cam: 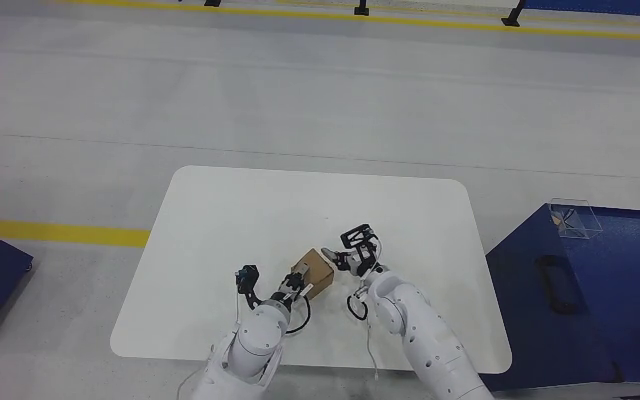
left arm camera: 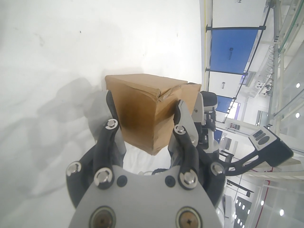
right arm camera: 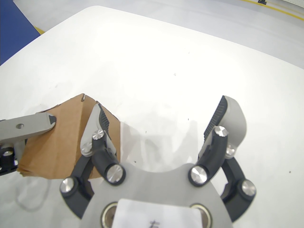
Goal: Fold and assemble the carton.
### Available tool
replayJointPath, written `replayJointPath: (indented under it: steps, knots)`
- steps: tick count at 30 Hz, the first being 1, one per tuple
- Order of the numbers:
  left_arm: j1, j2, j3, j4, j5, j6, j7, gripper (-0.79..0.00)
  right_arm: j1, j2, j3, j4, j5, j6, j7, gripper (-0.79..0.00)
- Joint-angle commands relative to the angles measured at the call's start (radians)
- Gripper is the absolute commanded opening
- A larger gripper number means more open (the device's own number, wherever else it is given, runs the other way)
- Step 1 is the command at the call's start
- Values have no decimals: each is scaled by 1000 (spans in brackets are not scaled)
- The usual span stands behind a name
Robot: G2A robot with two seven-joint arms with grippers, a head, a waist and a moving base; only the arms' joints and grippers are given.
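So the carton [cam: 316, 267] is held up above the white table [cam: 300, 200], close to the near edge where the robot is and roughly mid-width. Every face I'm seeing is looking closed, so I can't tell if anything's inside. The left gripper [left arm camera: 144, 102] is clamping it, with one finger [left arm camera: 110, 105] on each side of a vertical corner. The right gripper [right arm camera: 163, 119] is spread wide and gripping nothing. One of its fingers [right arm camera: 99, 117] is sitting right against the carton's side and the other is hanging over bare tabletop.

Off the table on the right, a clear bin [cam: 575, 217] is sitting on a blue cabinet [cam: 560, 300], and I can't make out its contents.

Beyond the box and out to both sides the table is showing plain white surface.

The left wrist view is showing a crumpled top corner. The right wrist view is showing the left gripper's finger lying flat on a brown face.
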Motion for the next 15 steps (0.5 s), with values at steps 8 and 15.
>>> replayJointPath:
  steps: [8, 15]
  knots:
    - [-2, -1, 5, -1, -3, 3, 12, -339, -35, 10, 2, -44, -12, -102, -5, 0]
    - [19, 3, -3, -36, 7, -9, 33, -188, -26, 4, -4, -24, -17, -32, 20, 0]
